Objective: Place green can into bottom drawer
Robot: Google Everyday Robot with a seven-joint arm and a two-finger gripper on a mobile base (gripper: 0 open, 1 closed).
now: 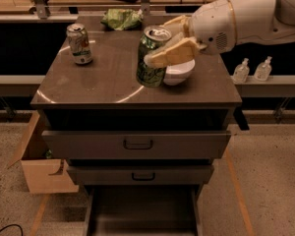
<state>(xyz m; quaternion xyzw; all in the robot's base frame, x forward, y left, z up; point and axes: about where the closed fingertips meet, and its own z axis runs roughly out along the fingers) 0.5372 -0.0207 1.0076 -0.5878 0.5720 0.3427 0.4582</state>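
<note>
The green can (151, 60), dark green with a silver top, is held in the air above the cabinet top (108, 82), tilted a little. My gripper (168, 43) is shut on it from the right, its tan fingers (172, 53) wrapped around its upper half. The white arm reaches in from the upper right. The bottom drawer (143, 211) is pulled open at the bottom of the view, a dark grey tray with plain walls, well below and in front of the can.
A white bowl (179, 73) sits behind the can. A paler silver can (79, 44) stands at the left and a green chip bag (120, 18) at the back. Two upper drawers with black handles (137, 144) are closed. A cardboard box (39, 166) stands on the floor left.
</note>
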